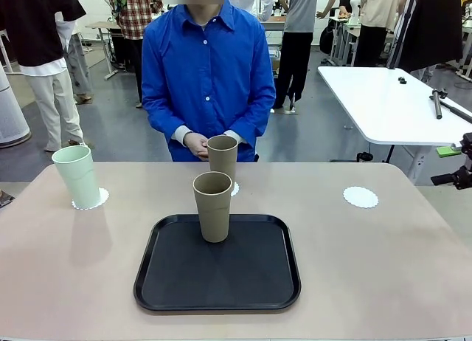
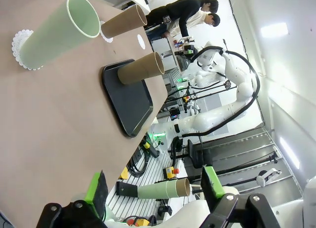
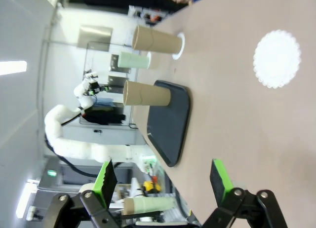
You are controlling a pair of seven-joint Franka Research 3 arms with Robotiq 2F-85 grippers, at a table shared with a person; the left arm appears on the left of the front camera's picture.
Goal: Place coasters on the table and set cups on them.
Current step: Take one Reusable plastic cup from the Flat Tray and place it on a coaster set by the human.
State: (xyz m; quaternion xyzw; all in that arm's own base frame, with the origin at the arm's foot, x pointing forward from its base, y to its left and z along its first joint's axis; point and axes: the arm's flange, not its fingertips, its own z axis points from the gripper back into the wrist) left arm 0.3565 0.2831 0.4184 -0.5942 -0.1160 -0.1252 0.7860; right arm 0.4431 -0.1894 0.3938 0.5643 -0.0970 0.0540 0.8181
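Note:
A pale mint cup (image 1: 76, 176) stands on a coaster (image 1: 92, 199) at the table's far left. One tan cup (image 1: 222, 158) stands on a second coaster (image 1: 234, 188) at the far middle. Another tan cup (image 1: 213, 206) stands upright on a black tray (image 1: 217, 289). A third coaster (image 1: 361, 197) lies bare at the far right. My left gripper (image 2: 154, 188) hangs open off the table's left edge, facing the mint cup (image 2: 57, 33). My right gripper (image 3: 163, 181) is open above the table's right side, well short of the bare coaster (image 3: 277, 58).
A person in a blue shirt stands at the far edge with hands (image 1: 198, 143) clasped just behind the middle cup. The tray fills the near centre of the table (image 1: 383, 260). A white table (image 1: 391, 101) stands beyond to the right.

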